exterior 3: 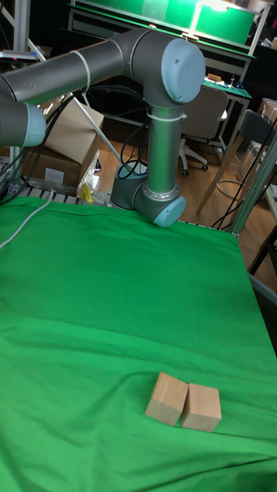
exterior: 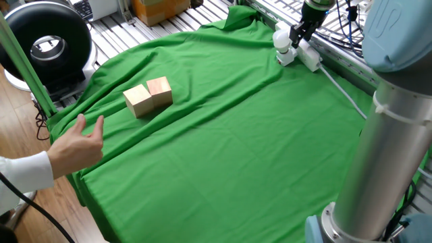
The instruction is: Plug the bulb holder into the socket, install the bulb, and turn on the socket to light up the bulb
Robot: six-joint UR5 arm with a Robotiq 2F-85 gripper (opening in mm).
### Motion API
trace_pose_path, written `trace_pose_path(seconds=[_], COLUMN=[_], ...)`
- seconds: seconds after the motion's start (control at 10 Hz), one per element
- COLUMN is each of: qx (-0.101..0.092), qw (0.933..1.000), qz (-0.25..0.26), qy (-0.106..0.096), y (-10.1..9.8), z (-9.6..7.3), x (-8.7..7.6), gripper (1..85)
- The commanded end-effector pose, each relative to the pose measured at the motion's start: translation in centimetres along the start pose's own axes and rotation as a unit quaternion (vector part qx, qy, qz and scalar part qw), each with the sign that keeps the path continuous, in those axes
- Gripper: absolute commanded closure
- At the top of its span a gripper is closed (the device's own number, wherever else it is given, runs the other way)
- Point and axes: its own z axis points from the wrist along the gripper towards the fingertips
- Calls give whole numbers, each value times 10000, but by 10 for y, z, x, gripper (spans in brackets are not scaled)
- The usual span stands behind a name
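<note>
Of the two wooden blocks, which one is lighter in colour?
The left block, nearer the person's hand, is paler; the right block touching it is more orange-brown.

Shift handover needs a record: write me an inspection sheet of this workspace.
Surface: green cloth, wrinkled, covers the table.
Job's things: socket at the far edge; bulb upright at its end; bulb holder visible beneath.
Clutter: two wooden blocks, touching.
Grippers: gripper beside the bulb; state unclear.
Cables: white cable runs from the socket.
Surroundings: person's hand at the cloth's edge; black round device; cardboard boxes.
</note>
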Motion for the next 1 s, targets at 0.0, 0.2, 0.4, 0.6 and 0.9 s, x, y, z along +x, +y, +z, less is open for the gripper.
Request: trace_pose_path(seconds=[0.0,0.2,0.4,0.6,0.9], qx=[-58,-60,-4,28,76], qw=[9999,9997,9998,9998,9998], qz=[115,200,206,201,187], qy=[-74,-97,-56,-35,-16], y=[1,1,-4,-6,-9], z=[2,3,8,9,7], x=[-6,-8,-8,-6,-3], gripper=[343,347,363,383,510])
